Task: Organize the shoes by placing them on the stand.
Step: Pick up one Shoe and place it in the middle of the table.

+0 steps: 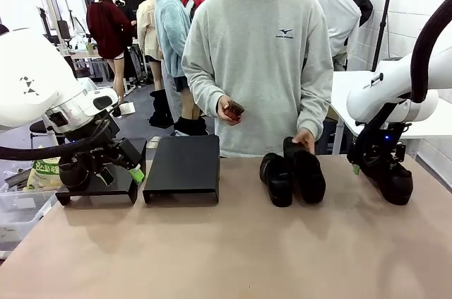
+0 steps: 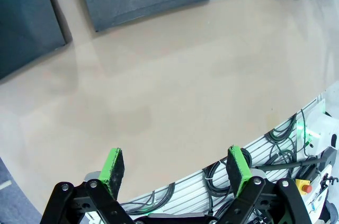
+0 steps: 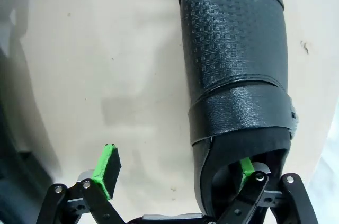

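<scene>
the right claw (image 3: 177,163) hangs spread wide over a lone black shoe (image 3: 233,65) at the right end of the worktop (image 1: 212,249). one green pad (image 3: 246,167) dips inside the heel opening and the other pad (image 3: 107,161) sits out over bare surface beside it; nothing is pinched yet. seen from the wrist, the shoe's long axis runs straight away from the claw, heel opening nearest, toe end farthest. that puts the shoe's side wall between the jaws (a squeeze looks set to catch that wall, though contact cannot be confirmed).

the left claw (image 2: 176,167) is likewise spread and empty, poised above bare worktop. two low black stands sit toward the robot's left: the middle stand (image 1: 182,165) and the left stand (image 1: 99,194), the latter just behind the left claw. between the stands and the lone shoe, a pair of shoes (image 1: 293,175) lies side by side, lengthwise toward the robot, with the person's hand (image 1: 305,140) at their far end. one black shoe is on the left stand, none on the middle stand.

the right arm is by far the nearer to the lone shoe. the stands lie well away to its left, past the pair, so the carry looks likely to cross the middle of the worktop.
</scene>
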Controlling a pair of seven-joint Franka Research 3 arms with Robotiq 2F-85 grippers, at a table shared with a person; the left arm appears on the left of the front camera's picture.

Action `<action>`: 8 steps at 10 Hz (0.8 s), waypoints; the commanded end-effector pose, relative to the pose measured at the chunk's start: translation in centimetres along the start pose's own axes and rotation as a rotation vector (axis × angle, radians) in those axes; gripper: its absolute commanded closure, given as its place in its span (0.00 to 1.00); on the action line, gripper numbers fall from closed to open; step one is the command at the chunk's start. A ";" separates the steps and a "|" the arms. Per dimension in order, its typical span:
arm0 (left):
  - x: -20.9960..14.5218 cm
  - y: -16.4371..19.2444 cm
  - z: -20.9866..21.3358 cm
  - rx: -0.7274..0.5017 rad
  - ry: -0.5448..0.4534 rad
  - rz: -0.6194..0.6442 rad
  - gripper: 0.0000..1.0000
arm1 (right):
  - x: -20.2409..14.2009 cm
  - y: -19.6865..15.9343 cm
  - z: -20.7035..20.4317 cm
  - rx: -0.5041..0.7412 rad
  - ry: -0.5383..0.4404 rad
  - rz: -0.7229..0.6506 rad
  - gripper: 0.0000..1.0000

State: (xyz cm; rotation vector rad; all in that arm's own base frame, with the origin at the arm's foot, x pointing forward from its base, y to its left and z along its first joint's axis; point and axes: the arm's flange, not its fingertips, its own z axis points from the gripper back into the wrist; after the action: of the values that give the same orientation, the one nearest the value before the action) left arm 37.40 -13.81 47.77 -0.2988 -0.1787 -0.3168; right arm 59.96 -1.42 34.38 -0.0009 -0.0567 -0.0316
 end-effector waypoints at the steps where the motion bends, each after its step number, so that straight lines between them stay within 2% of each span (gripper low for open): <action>1: -0.2 0.2 -0.2 0.001 -0.015 -0.010 0.00 | 0.4 -0.1 -0.1 0.019 -0.014 0.015 0.00; 8: -0.2 0.2 -0.2 0.001 -0.015 -0.010 0.00 | 0.5 -0.3 -0.4 0.005 0.002 0.056 0.00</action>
State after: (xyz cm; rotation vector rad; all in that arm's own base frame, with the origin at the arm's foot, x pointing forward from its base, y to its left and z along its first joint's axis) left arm 37.40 -13.81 47.77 -0.2988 -0.1787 -0.3169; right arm 59.99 -1.48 34.12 -0.0014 -0.0516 -0.0015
